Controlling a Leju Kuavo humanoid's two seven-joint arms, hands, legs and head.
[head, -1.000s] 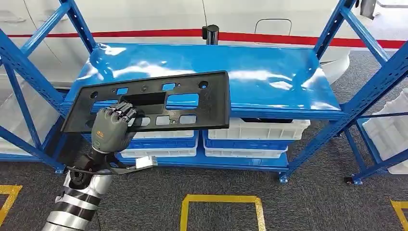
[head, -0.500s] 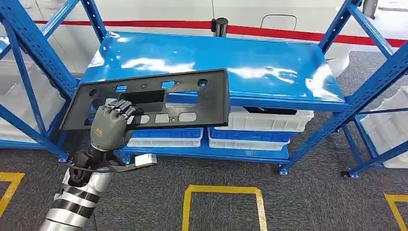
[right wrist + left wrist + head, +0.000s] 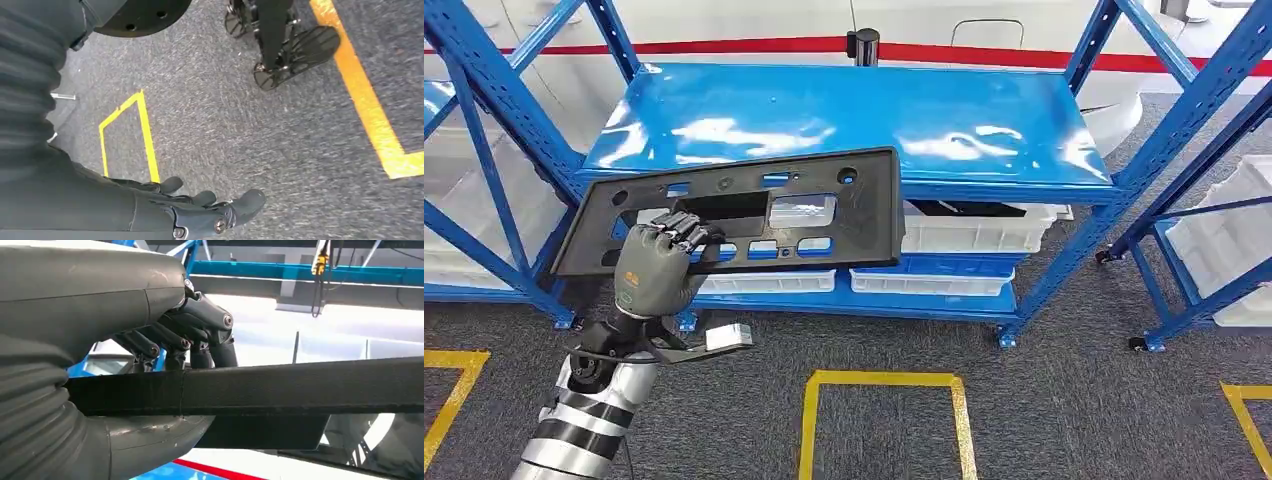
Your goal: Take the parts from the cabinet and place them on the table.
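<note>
Black panel [image 3: 734, 212], gripped at its near-left part by the left hand [image 3: 656, 265], hangs level in front of the blue shelf [image 3: 844, 120]; keep it level while turning deskward, right hand [image 3: 200, 212] hanging empty, fingers apart.

The left hand [image 3: 656, 268] thumb is hidden beneath the black panel [image 3: 844, 215]. The white bins [image 3: 969, 228] are partly covered by the blue shelf [image 3: 984, 120].

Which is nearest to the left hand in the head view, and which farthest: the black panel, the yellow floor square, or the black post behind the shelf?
1. Black panel, gripped by the left hand.
2. Yellow floor square, lower right of it.
3. Black post, behind the shelf.
</note>
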